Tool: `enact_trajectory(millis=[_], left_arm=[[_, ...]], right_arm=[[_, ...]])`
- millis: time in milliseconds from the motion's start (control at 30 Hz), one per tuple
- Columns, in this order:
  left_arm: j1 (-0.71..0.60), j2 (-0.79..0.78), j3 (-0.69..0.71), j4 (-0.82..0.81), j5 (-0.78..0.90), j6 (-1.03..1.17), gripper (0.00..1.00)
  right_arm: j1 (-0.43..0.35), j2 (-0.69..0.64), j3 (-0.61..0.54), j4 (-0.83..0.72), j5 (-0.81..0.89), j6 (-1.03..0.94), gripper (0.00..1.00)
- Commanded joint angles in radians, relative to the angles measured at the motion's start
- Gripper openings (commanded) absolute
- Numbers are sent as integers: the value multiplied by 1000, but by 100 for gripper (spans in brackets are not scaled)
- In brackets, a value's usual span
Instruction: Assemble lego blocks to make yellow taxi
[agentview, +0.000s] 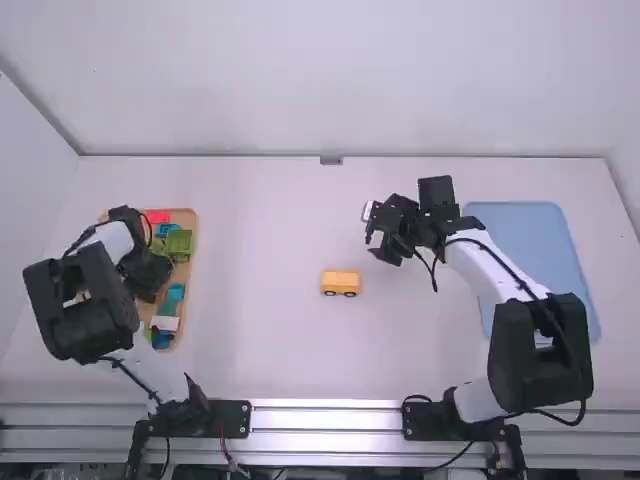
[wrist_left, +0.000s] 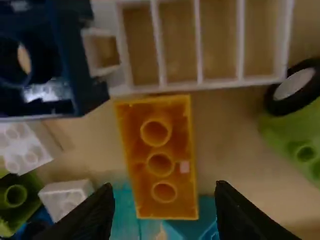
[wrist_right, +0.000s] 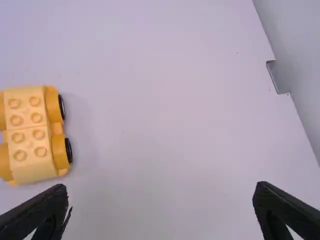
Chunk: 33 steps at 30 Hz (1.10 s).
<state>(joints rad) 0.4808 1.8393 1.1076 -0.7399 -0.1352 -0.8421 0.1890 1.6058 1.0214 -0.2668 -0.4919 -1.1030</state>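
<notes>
Blocks (agentview: 180, 243) crowd a tan tray (agentview: 185, 273) under the left gripper (agentview: 148, 270). Its wrist view adds parted fingers and, between and beyond them, a yellow block (wrist_left: 175, 167) lying hollow side up. Mid-table sits the yellow wheeled piece (agentview: 340, 279); the right wrist view adds its studs. Rightward hangs the right gripper (agentview: 378, 232), fingertips apart, then a blue tray (agentview: 520, 235).
</notes>
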Motion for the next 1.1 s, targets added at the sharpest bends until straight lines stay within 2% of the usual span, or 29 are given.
enact_trajectory(millis=[0, 200, 500, 567, 700, 733, 767, 833, 933, 1067], left_arm=[[6, 5, -6, -5, -5, -6, 53], [-2, 5, -65, 89, -12, -6, 51], [-4, 5, -89, 130, -12, -6, 44], [-4, 5, -98, 154, -9, -6, 40], [-6, 5, -112, 175, -5, -6, 24], [-6, 5, -112, 174, -4, -6, 23], [-2, 5, -105, 163, -5, -6, 17], [4, 5, -96, 151, -4, 2, 14], [8, -1, -47, 100, -3, 43, 3], [2, -45, 39, -6, -5, 48, 2]], right_arm=[[2, -10, 4, 0, -13, 5, 98], [2, -10, 4, -6, -13, 6, 98], [2, -10, 4, -2, -13, 6, 98], [2, -10, 4, -2, -13, 7, 98], [2, -10, 4, -6, -13, 7, 98], [2, -10, 4, -6, -13, 6, 98], [2, -10, 4, -6, -13, 7, 98], [2, -10, 4, -6, -13, 6, 98], [2, -10, 4, -6, -18, 7, 98], [2, -10, 4, -1, -90, 6, 98]])
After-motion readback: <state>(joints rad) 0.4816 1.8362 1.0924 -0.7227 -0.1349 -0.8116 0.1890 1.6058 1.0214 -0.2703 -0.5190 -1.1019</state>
